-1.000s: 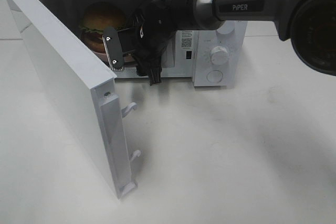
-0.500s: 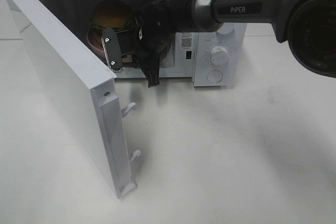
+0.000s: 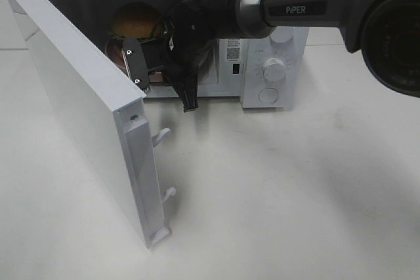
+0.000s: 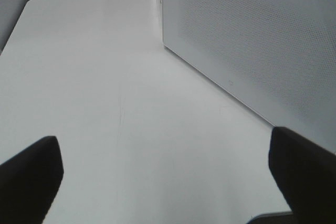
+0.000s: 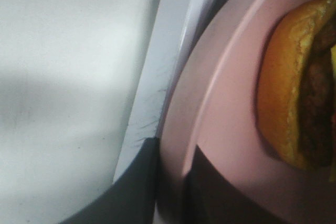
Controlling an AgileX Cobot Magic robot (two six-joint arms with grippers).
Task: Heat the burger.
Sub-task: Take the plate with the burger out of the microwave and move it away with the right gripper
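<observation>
The burger (image 3: 134, 21), with a tan-brown bun, sits on a pinkish plate (image 3: 115, 52) in the mouth of the open white microwave (image 3: 275, 44). My right gripper (image 3: 136, 65) is shut on the plate's near rim and reaches into the cavity. In the right wrist view the gripper (image 5: 170, 177) clamps the plate rim (image 5: 226, 108), with the burger (image 5: 299, 93) just beyond, over the microwave's front sill. My left gripper (image 4: 167, 182) is open and empty above the table, beside a perforated white panel (image 4: 252, 40). It does not show in the high view.
The microwave door (image 3: 79, 96) stands swung wide open toward the front left, with its latch hooks (image 3: 163, 136) sticking out. The control knob (image 3: 274, 67) and button are on the microwave's right panel. The white table (image 3: 295, 195) spreads in front.
My right gripper has pushed the plate and burger deeper into the microwave, toward the back left. The left arm shows no movement.
</observation>
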